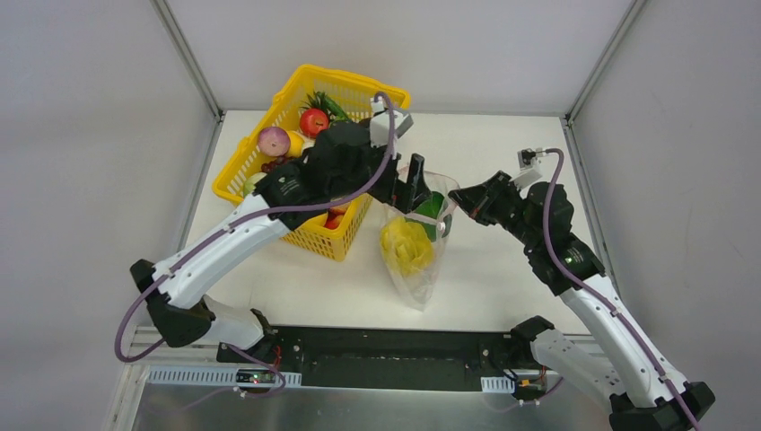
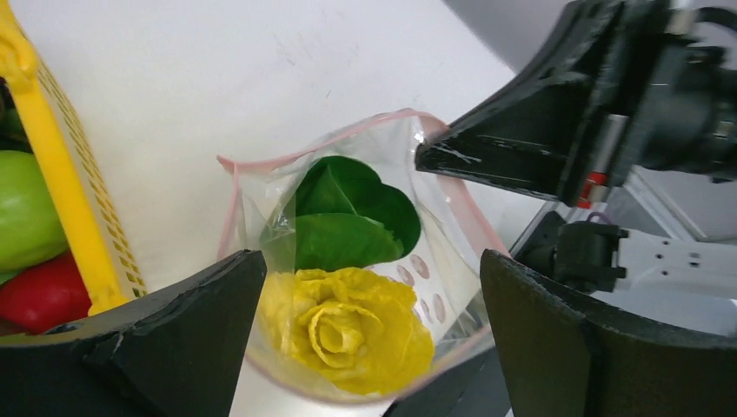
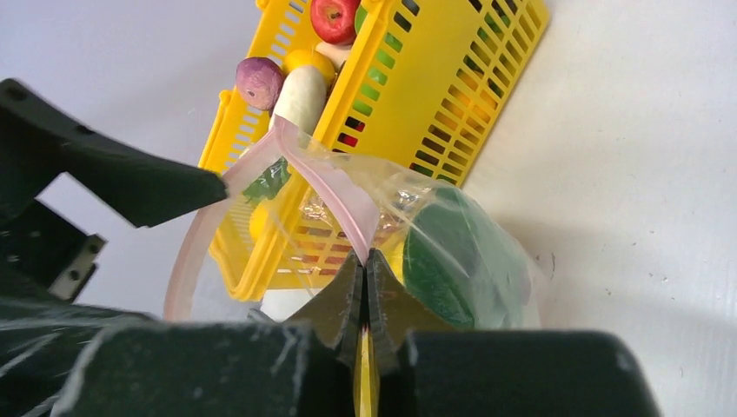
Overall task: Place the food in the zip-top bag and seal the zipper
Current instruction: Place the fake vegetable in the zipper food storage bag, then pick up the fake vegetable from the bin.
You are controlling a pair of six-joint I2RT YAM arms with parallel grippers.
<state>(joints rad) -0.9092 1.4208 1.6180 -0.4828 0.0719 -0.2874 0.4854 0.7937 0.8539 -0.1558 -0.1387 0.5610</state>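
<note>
Basket (image 1: 354,83) at upper left of the top view holds more food (image 1: 313,121); the zip-top bag (image 1: 418,283) stands at centre. Left gripper (image 2: 369,261) hovers spread wide above its mouth; right gripper (image 3: 365,269) pinches its rim. Inside lie yellow cabbage (image 2: 348,334) and leafy greens (image 2: 348,217); the zipper (image 3: 337,198) gapes. The step in hand looks like filling; the next move probably calls for another basket pick.

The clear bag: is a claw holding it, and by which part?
The right claw pinches the bag by its pink zipper strip at the mouth. The left claw hangs open above, holding nothing.
</note>
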